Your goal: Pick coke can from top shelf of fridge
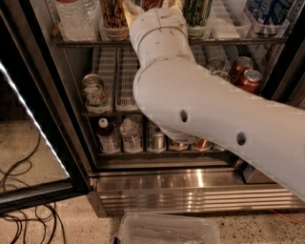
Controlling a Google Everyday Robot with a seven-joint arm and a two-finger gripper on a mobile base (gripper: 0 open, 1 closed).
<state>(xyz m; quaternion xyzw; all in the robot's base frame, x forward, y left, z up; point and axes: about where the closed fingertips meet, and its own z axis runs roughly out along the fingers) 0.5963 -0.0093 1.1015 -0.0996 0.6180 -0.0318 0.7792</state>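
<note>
The fridge stands open in front of me. My white arm reaches up to its top shelf. My gripper is at the frame's top edge, at a red can that is probably the coke can; only a sliver of it shows. The rest of the can and the gripper's end are cut off by the frame edge. The arm hides the middle of all the shelves.
A gold-and-black tall can, a water bottle and a green can flank the gripper. Shorter red cans and a green-white can sit on the middle rack. The glass door hangs open at left. A clear tub and cables lie on the floor.
</note>
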